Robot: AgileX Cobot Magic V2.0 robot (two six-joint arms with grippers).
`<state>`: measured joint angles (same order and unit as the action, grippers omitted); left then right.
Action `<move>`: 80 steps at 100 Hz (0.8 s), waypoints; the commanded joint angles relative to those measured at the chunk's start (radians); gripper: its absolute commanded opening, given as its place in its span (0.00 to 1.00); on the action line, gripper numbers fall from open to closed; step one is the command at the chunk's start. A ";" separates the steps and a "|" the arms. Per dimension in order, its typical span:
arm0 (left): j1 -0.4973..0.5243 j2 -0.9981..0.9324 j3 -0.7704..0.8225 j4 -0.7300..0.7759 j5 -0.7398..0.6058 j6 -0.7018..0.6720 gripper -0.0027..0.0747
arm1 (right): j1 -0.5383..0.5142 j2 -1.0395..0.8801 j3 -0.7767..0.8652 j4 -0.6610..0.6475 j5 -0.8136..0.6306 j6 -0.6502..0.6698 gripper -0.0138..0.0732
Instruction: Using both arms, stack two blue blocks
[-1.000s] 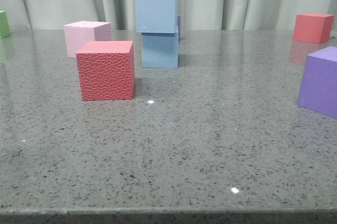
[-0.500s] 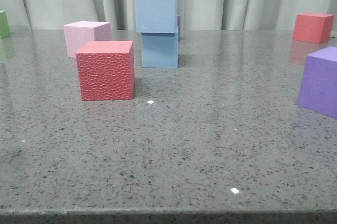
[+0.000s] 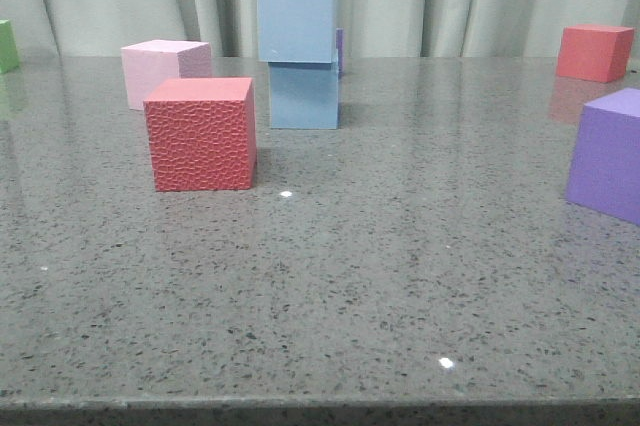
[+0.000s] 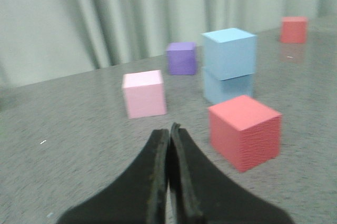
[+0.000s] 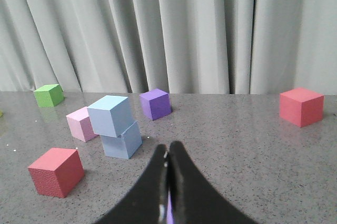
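Two light blue blocks stand stacked at the table's far middle: the upper blue block [image 3: 296, 20] sits slightly askew on the lower blue block [image 3: 304, 95]. The stack also shows in the left wrist view [image 4: 229, 53] and in the right wrist view [image 5: 109, 115]. No gripper touches it. My left gripper [image 4: 169, 129] is shut and empty, well back from the stack. My right gripper [image 5: 168, 148] is shut and empty, also back from it. Neither gripper shows in the front view.
A textured red cube [image 3: 201, 133] stands in front-left of the stack, a pale pink cube [image 3: 165, 71] behind it. A purple cube [image 3: 610, 153] is at the right edge, another red cube [image 3: 594, 52] far right, a green cube [image 3: 8, 45] far left, a small purple cube [image 5: 155, 103] behind the stack.
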<state>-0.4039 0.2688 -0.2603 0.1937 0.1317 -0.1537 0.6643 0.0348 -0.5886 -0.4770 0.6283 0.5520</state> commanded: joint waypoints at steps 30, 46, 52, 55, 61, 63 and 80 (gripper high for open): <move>0.291 -0.193 0.178 -0.102 -0.144 0.009 0.01 | 0.000 0.015 -0.021 -0.032 -0.075 -0.006 0.02; 0.340 -0.264 0.257 -0.122 -0.164 0.009 0.01 | 0.000 0.015 -0.021 -0.032 -0.075 -0.006 0.02; 0.357 -0.289 0.269 -0.138 -0.149 0.009 0.01 | 0.000 0.015 -0.021 -0.032 -0.075 -0.006 0.02; 0.362 -0.300 0.269 -0.140 -0.132 0.009 0.01 | 0.000 0.015 -0.021 -0.032 -0.075 -0.006 0.02; 0.372 -0.306 0.269 -0.140 -0.132 0.009 0.01 | 0.000 0.015 -0.021 -0.032 -0.075 -0.006 0.02; 0.375 -0.306 0.269 -0.140 -0.132 0.009 0.01 | 0.000 0.015 -0.021 -0.032 -0.075 -0.006 0.02; 0.395 -0.306 0.269 -0.140 -0.132 0.009 0.01 | 0.000 0.017 -0.021 -0.032 -0.075 -0.006 0.02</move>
<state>-0.0168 -0.0056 0.0045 0.0644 0.0795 -0.1453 0.6643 0.0348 -0.5886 -0.4793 0.6283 0.5520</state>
